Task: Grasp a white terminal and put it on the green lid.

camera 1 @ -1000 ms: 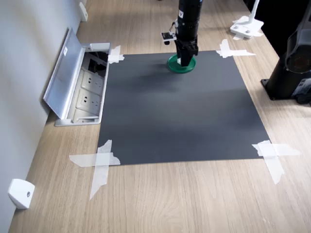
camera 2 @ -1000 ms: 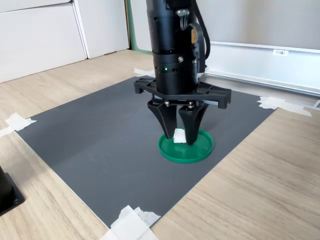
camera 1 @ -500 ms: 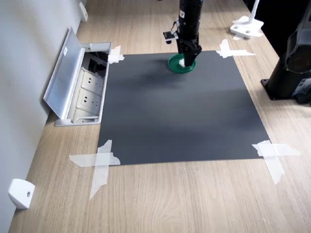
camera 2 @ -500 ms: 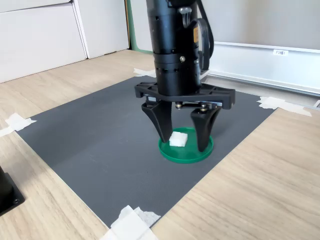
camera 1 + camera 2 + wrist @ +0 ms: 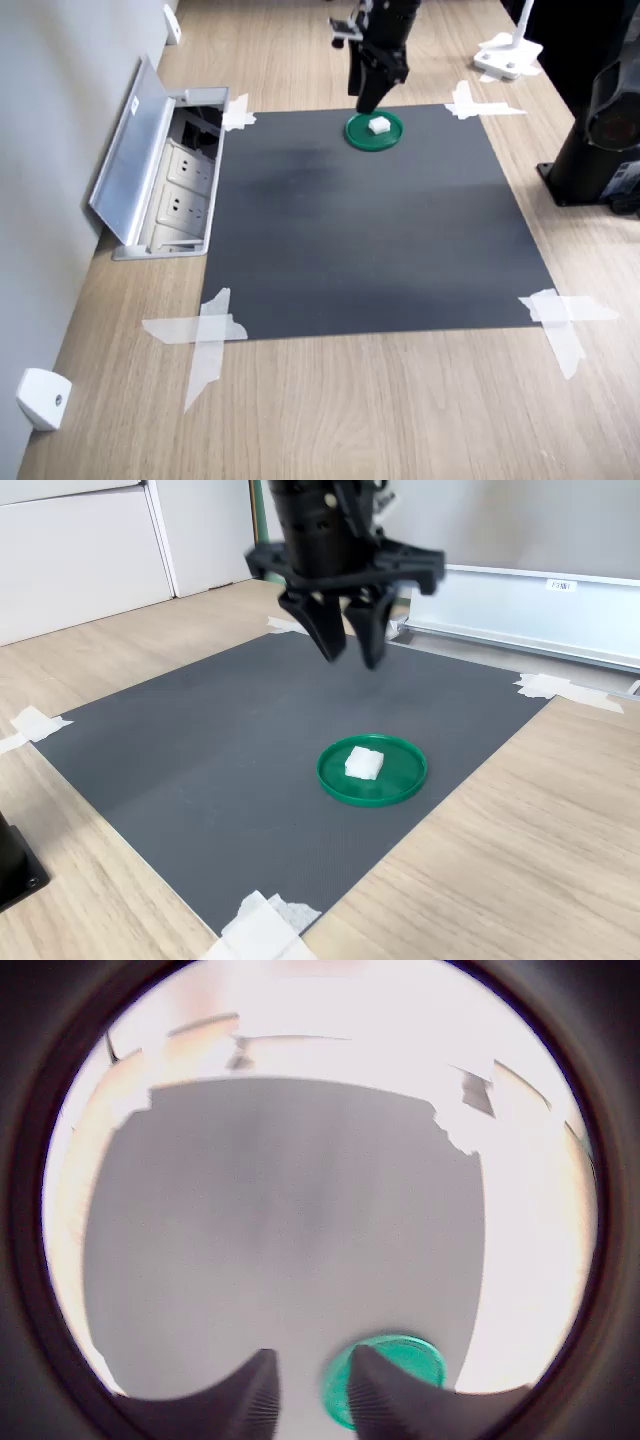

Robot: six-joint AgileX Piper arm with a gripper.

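The white terminal lies on the green lid, slightly off centre, at the far part of the black mat in the first exterior view. My gripper hangs well above the lid and a little behind it, touching nothing. Its fingers point down with a narrow gap and nothing between them. In the wrist view the gripper frames part of the green lid; the terminal is hidden there.
The black mat is taped at its corners. An open socket box with a raised metal flap lies at the first exterior view's left. A white wedge sits near left, a black base at right.
The gripper opened and let go of the terminal on the lid, then rose and drew back from it, its fingers coming closer together again.
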